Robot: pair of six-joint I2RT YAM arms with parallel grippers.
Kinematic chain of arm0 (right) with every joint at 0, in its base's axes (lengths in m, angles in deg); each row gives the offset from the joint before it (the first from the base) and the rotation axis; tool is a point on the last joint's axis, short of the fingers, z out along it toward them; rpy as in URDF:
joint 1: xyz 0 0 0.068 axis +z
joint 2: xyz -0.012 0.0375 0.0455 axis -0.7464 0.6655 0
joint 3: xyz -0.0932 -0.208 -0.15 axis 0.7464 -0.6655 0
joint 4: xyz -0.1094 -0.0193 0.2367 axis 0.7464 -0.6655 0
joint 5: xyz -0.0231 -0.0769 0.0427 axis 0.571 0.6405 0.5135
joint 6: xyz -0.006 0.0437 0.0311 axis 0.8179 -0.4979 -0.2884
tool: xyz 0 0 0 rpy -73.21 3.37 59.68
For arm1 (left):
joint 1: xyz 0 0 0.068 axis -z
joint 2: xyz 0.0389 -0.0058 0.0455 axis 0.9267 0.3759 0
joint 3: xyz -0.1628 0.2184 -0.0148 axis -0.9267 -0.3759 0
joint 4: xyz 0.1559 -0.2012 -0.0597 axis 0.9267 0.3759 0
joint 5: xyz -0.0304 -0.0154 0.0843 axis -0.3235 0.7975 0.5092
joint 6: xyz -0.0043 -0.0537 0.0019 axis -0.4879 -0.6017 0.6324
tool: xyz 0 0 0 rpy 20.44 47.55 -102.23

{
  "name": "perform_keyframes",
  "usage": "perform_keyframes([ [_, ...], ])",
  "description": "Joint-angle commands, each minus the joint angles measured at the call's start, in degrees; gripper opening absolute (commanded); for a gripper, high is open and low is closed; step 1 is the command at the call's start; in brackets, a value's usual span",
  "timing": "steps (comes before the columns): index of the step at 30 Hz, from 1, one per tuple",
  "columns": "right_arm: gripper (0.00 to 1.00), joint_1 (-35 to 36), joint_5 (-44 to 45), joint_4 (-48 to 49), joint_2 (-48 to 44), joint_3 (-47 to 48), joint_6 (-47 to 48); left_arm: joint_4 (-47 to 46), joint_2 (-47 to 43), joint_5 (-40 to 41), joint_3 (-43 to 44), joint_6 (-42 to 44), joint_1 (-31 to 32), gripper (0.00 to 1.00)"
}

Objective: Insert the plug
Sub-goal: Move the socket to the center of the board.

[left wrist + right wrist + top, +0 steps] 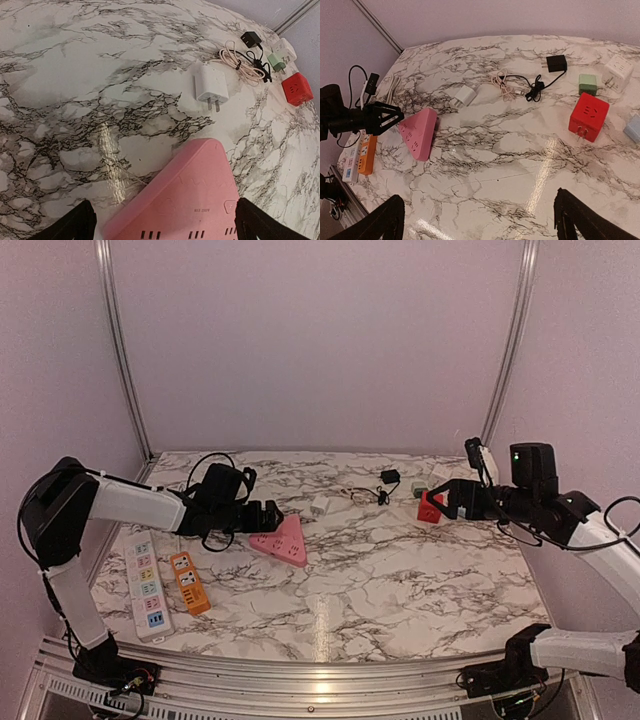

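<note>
A pink triangular power strip [283, 540] lies on the marble table, left of centre. My left gripper [266, 515] is open, its fingers [75, 226] wide to either side of the strip's near end [192, 200]; contact is unclear. A white plug charger [320, 506] lies beyond the strip, prongs toward it [211, 84]. My right gripper [445, 498] is open and empty, held above the table beside a red cube socket [430, 508]. The right wrist view shows the strip [419, 132], the charger [465, 95] and the cube [588, 116].
An orange power strip [189, 582] and a long white power strip [146, 583] lie at the left front. At the back right are a black adapter with coiled cables [556, 63], a green adapter [588, 83], a white cube adapter [619, 67] and a pale blue item [632, 127].
</note>
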Motion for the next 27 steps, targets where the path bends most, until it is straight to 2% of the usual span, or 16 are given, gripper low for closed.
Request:
perform_keyframes([
  [1, 0.99, -0.44, 0.17, -0.10, -1.39, 0.09, -0.58, 1.21, 3.23, -4.42, 2.29, 0.77, -0.04, 0.99],
  [18, 0.98, -0.46, -0.26, 2.11, 2.53, 0.40, -0.66, 0.23, 1.80, -8.05, -2.39, -1.91, 3.39, 0.99],
  [27, 0.99, -0.54, 10.28, 2.34, 6.27, 1.56, -0.29, -1.49, 1.47, -8.16, -3.07, -3.37, 7.12, 0.99],
])
